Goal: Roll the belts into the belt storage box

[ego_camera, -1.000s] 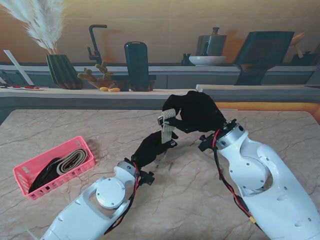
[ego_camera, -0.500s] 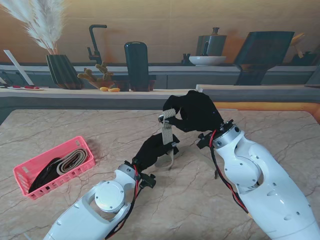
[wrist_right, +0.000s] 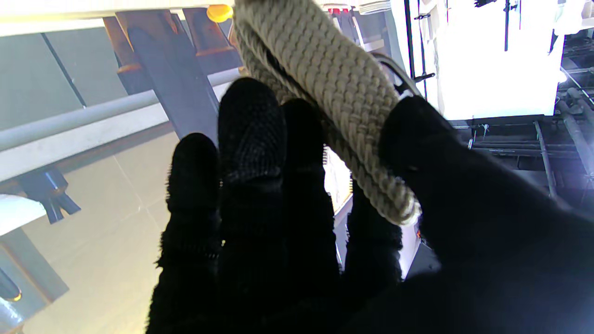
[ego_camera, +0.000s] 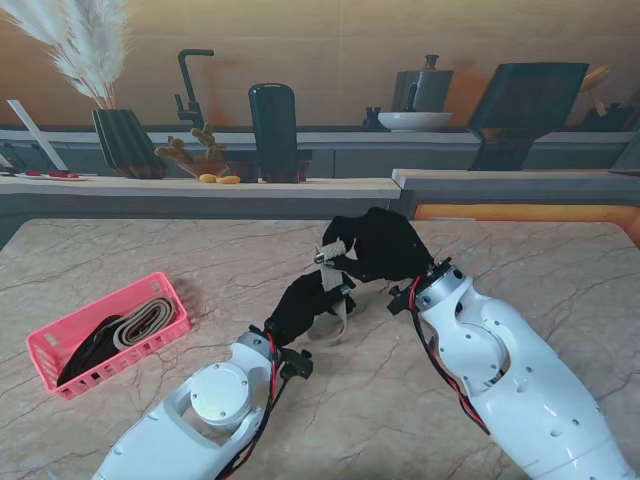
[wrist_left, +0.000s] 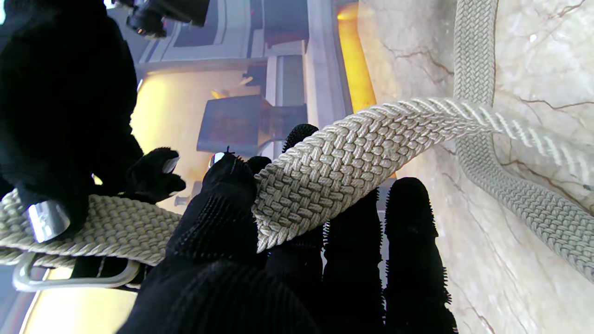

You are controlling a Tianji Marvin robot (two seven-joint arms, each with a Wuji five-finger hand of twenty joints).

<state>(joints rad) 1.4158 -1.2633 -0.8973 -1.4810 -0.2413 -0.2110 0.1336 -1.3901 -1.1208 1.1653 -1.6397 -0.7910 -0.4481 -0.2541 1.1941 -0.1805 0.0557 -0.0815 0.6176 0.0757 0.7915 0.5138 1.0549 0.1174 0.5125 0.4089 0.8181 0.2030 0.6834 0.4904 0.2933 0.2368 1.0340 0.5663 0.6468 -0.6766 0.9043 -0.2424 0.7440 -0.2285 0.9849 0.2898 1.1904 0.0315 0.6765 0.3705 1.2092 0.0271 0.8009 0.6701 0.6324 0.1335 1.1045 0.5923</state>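
Right hand (ego_camera: 385,245) gripping belt (ego_camera: 334,285) buckle end, left hand (ego_camera: 305,305) grasping strap, belt near-upright

Three views: one high stand cam, two wrist cams.
Stand cam looks down over the marble table (ego_camera: 120,250) toward the back counter; wrist cams sit tight behind each hand's fingers, both sharing the braided belt (wrist_left: 334,162) mid-table with it.
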